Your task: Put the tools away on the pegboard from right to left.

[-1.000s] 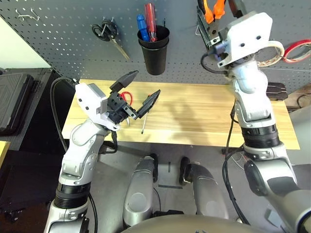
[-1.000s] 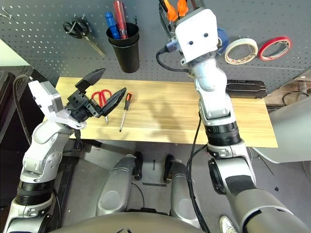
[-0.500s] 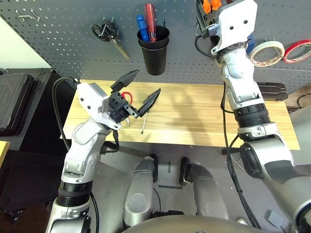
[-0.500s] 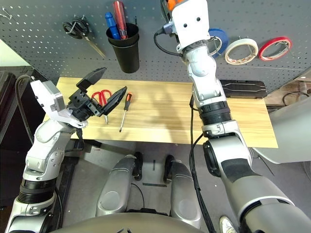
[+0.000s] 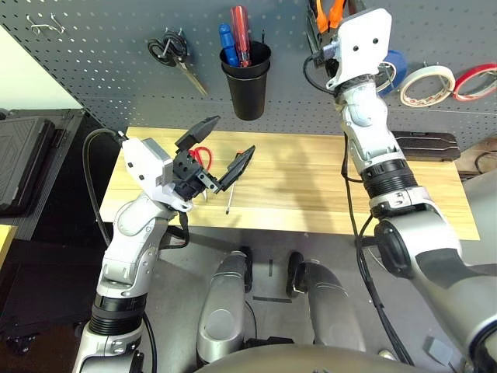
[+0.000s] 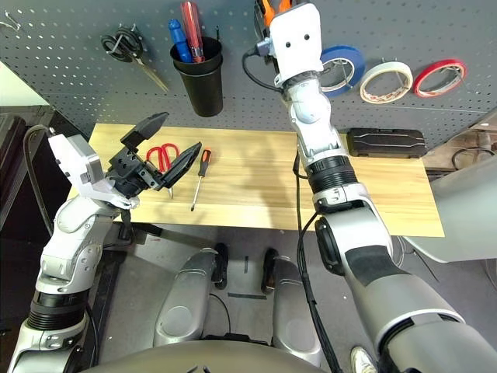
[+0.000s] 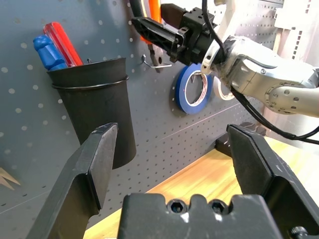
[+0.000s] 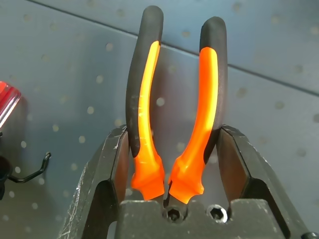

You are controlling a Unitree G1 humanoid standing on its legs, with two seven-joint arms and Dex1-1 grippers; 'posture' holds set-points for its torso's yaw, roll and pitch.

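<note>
My right gripper (image 8: 174,134) is shut on the orange-and-black pliers (image 8: 144,114), held up against the pegboard (image 6: 404,31) near its top, above the blue tape. The pliers (image 6: 272,9) point downward there. The white tape roll (image 6: 365,84) hangs on the pegboard to the right of them. My left gripper (image 6: 178,132) hovers open over the table's left end with nothing between its fingers. Under it lie the red-handled scissors (image 6: 161,154) and the slim screwdriver (image 6: 199,175), flat on the wood.
A black cup (image 6: 198,74) with a blue and a red screwdriver hangs on the pegboard; black-handled scissors (image 6: 124,47) hang left of it. Blue tape (image 6: 324,81) and red tape (image 6: 439,76) hang at the right. A black case (image 6: 384,144) lies at the table's (image 6: 256,194) back right.
My right arm has carried the pliers left and closer to the pegboard, uncovering the blue tape roll. The left arm has hardly moved.
</note>
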